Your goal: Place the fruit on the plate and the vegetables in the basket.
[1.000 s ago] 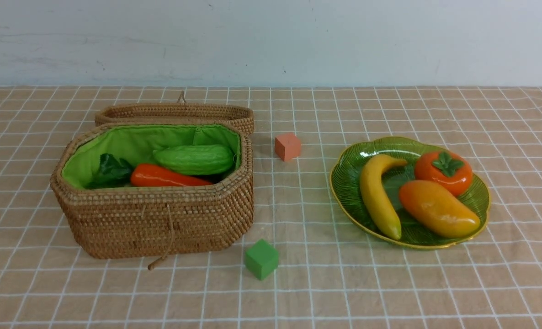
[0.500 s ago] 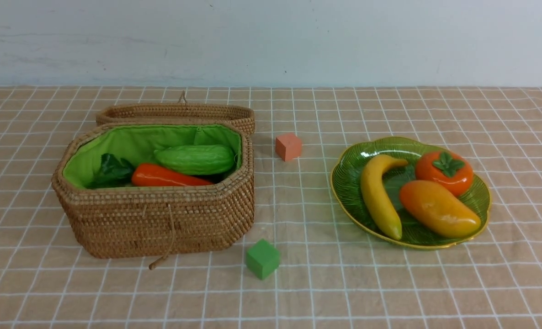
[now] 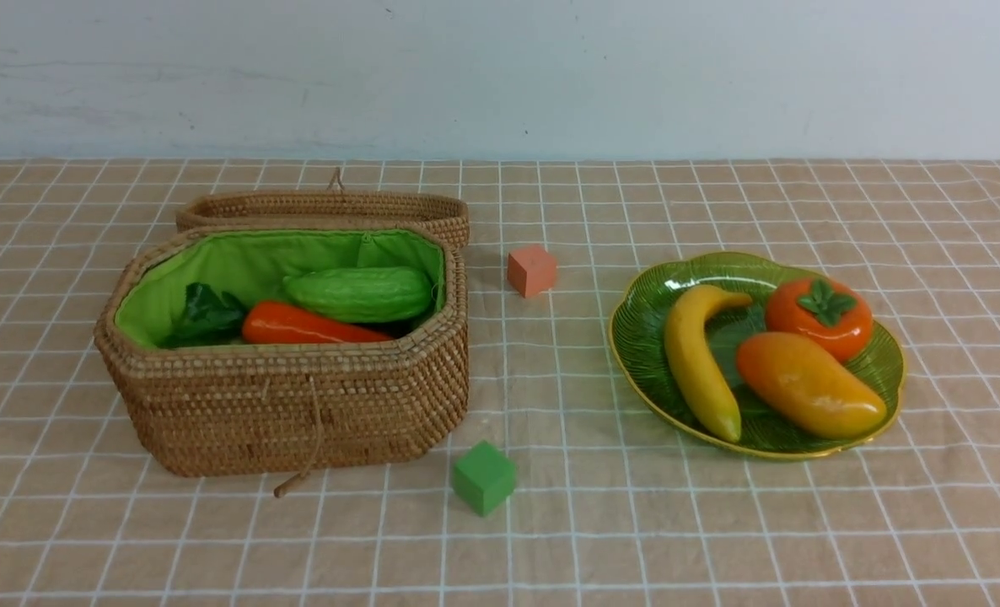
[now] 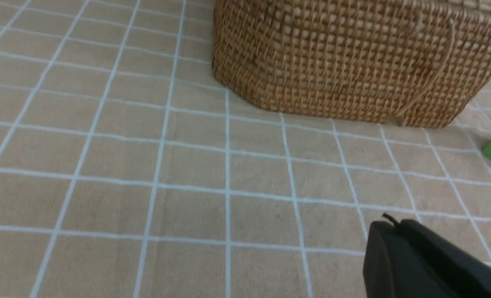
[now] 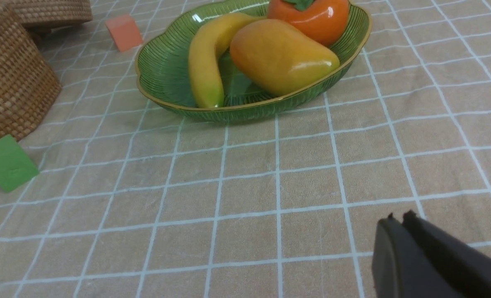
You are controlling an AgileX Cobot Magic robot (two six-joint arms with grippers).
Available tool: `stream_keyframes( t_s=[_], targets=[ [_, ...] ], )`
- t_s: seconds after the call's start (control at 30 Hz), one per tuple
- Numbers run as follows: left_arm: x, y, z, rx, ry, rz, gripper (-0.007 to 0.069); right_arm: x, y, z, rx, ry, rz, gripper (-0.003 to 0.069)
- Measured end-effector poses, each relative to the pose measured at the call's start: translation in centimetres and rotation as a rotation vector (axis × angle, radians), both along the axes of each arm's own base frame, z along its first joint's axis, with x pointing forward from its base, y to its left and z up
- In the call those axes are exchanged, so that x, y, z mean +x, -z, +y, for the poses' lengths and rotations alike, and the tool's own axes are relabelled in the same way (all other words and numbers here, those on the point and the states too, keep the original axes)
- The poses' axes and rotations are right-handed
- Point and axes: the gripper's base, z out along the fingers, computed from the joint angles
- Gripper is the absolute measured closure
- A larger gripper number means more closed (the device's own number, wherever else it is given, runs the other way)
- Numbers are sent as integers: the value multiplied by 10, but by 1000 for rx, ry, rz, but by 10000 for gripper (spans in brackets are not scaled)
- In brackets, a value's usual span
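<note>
A tan cloth (image 3: 551,523) ruled in thin white squares covers the table, its far edge meeting a pale, scuffed blue-grey wall (image 3: 500,76); neither arm shows in the front view.

At the left stands the large brown woven wicker basket (image 3: 298,405), octagonal and lined in bright green cloth, its long axis running left to right; its woven lid (image 3: 323,206) lies folded back behind it, and a cord hangs down its front wall. Inside lie the light green bumpy cucumber (image 3: 358,293) and the orange carrot (image 3: 310,325), both lengthwise along the basket, the carrot's dark green leaves (image 3: 205,316) pointing left; whatever lies beneath them is hidden.

A small orange cube (image 3: 531,270) sits between basket and dish, toward the wall; a small green cube (image 3: 483,477) sits near the basket's front right corner.

At the right, the wide translucent green leaf-shaped glass plate (image 3: 635,337) with a thin gold rim carries the yellow banana (image 3: 698,362), running front to back with its curve bowed left; the orange-yellow mango (image 3: 808,384) lies slanted, its narrow end toward the front right; the round orange-red persimmon (image 3: 819,317) sits behind it, leaf cap up.

The left gripper (image 4: 394,225) hangs low over bare cloth in front of the basket, jaws pressed together and empty; the right gripper (image 5: 400,219) hangs likewise before the plate, jaws closed on nothing.
</note>
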Motion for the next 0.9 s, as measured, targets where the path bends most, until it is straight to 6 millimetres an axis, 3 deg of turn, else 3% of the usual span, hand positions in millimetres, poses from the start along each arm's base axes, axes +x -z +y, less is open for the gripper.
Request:
stream_keyframes(
  t_s=[0.9],
  targets=[
    [0, 0, 0, -3, 1, -4, 638, 0, 0, 0, 3, 1, 0, 617]
  ],
)
